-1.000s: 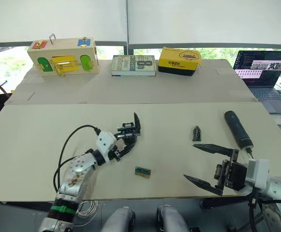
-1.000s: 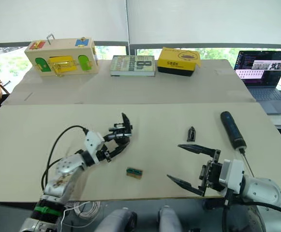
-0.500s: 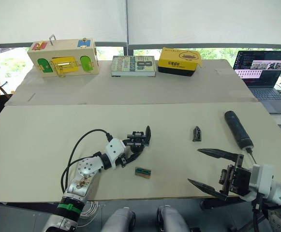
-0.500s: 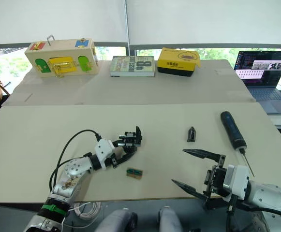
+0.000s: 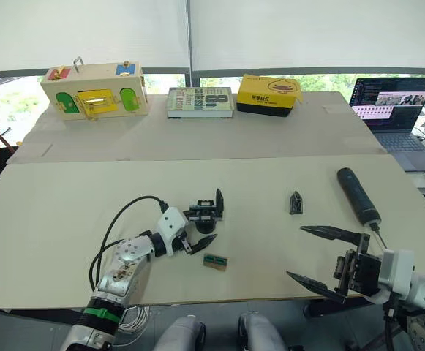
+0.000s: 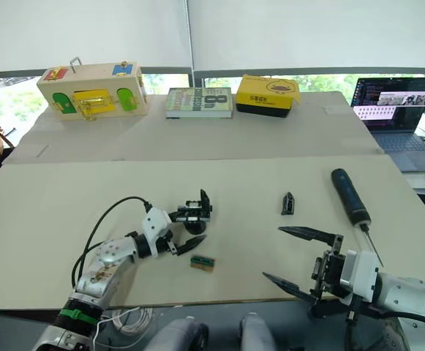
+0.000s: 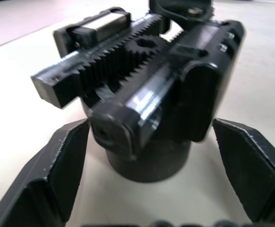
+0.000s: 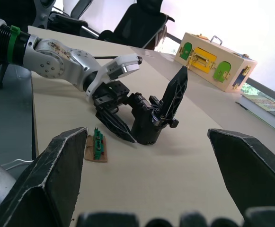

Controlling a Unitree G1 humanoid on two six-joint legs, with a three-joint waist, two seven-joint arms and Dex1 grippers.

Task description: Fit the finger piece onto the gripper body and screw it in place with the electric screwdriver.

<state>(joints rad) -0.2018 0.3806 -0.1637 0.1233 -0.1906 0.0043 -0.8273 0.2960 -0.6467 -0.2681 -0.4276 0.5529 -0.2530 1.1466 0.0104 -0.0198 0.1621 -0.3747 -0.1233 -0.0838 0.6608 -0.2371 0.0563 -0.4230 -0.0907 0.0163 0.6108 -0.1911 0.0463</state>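
Clearly the gripper body [image 5: 202, 217] sits left of centre in the left eye view, on the cream table [image 5: 66, 197], with the left gripper [image 5: 211, 219] spread around it; in the left wrist view its fingers [image 7: 57, 175] stand apart on either side of the block, not touching it. One finger is mostly hidden behind the block, the other lies low in front. The right gripper [image 5: 316, 256] hangs wide open at the lower right, holding nothing.

The finger piece [image 5: 295, 202] lies alone right of centre, well apart from the body, and the electric screwdriver [image 5: 358, 196] rests further right, near the table edge, untouched.

By its look the gripper body is rigid moulded plastic on a round base, light but stiff; its toothed racks and flat side walls should give the fingers firm purchase, and the base is the safer place to pinch than the sliding racks. The finger piece is small, tapered and probably slick, so it is best taken across its thicker end.

Which screw holes the body offers is hard to make out, and no loose screw can be found. A small green-and-tan board [image 5: 214, 260] lies just below the left gripper.
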